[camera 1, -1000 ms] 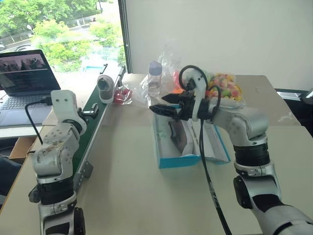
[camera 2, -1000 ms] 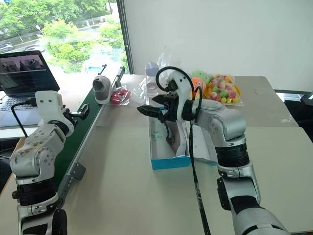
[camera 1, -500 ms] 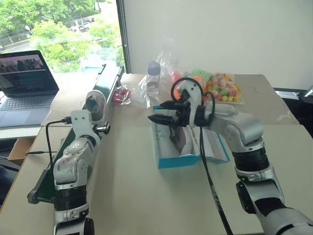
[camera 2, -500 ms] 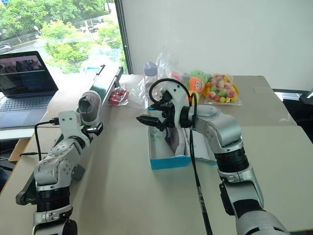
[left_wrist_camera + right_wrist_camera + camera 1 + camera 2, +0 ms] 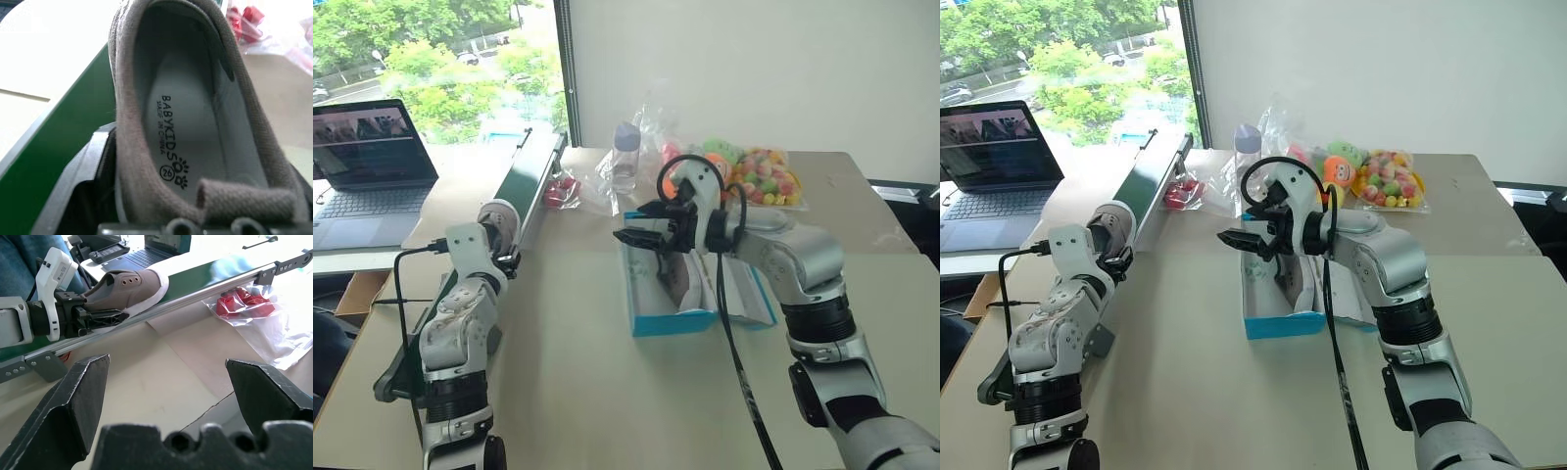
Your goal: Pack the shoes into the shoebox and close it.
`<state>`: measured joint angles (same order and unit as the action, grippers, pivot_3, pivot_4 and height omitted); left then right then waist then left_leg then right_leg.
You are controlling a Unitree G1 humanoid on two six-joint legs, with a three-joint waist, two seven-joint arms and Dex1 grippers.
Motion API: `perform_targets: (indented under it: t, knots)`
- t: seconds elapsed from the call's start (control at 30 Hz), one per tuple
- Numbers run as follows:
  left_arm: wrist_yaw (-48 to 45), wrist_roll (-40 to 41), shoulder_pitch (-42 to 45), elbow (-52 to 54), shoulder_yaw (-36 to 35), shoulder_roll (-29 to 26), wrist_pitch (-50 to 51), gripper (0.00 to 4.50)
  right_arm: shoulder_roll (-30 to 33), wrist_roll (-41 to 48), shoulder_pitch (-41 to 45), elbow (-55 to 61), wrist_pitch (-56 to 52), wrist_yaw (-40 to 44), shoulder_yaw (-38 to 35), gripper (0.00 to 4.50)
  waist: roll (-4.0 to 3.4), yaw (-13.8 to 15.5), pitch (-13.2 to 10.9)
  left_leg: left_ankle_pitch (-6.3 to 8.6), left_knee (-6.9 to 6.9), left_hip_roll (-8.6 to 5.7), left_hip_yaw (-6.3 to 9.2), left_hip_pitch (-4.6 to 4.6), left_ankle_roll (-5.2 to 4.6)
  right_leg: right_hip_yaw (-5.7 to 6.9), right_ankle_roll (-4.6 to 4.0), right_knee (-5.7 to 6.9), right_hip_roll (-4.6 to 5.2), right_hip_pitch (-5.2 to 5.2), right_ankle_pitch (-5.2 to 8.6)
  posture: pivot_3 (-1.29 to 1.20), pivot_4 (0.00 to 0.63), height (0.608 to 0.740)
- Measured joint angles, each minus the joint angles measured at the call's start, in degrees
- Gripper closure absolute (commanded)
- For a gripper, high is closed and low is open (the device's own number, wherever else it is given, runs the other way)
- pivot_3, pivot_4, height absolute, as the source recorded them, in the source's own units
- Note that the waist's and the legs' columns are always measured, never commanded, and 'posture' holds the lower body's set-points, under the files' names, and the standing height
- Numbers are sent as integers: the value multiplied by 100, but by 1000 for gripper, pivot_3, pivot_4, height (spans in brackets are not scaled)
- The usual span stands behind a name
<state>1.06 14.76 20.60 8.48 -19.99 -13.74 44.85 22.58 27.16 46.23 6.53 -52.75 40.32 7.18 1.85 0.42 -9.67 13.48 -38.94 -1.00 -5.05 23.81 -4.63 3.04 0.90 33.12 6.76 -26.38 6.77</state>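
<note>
One dark grey shoe (image 5: 498, 219) with a whitish sole lies on the green conveyor (image 5: 534, 174), heel toward me. My left gripper (image 5: 504, 251) is at that heel. In the left wrist view the shoe (image 5: 195, 122) sits between the fingers (image 5: 100, 188), which lie against its sides. The blue shoebox (image 5: 672, 324) stands open mid-table with its lid (image 5: 745, 290) folded out to the right. A second dark shoe (image 5: 670, 276) lies inside it. My right gripper (image 5: 629, 223) hovers open over the box's far left corner, holding nothing.
A laptop (image 5: 370, 162) sits far left beyond the conveyor. A clear bottle (image 5: 625, 157), crumpled plastic bags, a red packet (image 5: 558, 192) and a bag of colourful plush toys (image 5: 760, 176) crowd the back of the table.
The shoe has come nearer along the belt. My left hand dropped from above down to it and its fingers closed in on the heel. The right arm stayed put.
</note>
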Motion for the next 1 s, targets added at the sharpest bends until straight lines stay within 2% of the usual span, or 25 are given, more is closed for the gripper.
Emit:
perform_targets:
  t: [0.2,0.33,0.6,0.77,1.0]
  knots:
    - [-220,22,287,-82,122,-8,-378,1987,-152,117,12,-20,-105,-151,-168,0,2,28,-1,-1,-3,-1,5,35,1,14,-2,-2,-1,-26,-2,0,150,740]
    - [-763,284,727,426,680,128,-595,1987,-1181,1077,480,-590,-1237,-1137,-1630,0,1,40,0,-10,-4,-3,8,71,12,24,-19,2,13,-54,-17,0,150,740]
    - [-915,611,990,772,1565,971,-496,1987,-2131,2507,1209,-1571,-1973,-3241,-4113,0,-1,-5,0,-32,-2,0,8,84,-49,31,-18,4,-13,-57,-18,0,150,740]
    - [-776,716,1136,878,1789,1351,-354,1987,-2084,2826,1285,-1629,-2007,-3816,-4382,0,-1,-65,0,-35,-2,4,7,83,-56,28,-17,4,-28,-54,-17,0,150,740]
    - [-685,967,1381,1085,1843,1477,-47,1987,-2011,2994,1197,-1614,-1981,-3987,-4271,0,-1,-122,0,-40,-9,3,8,70,-64,21,-10,4,-34,-29,-15,0,150,740]
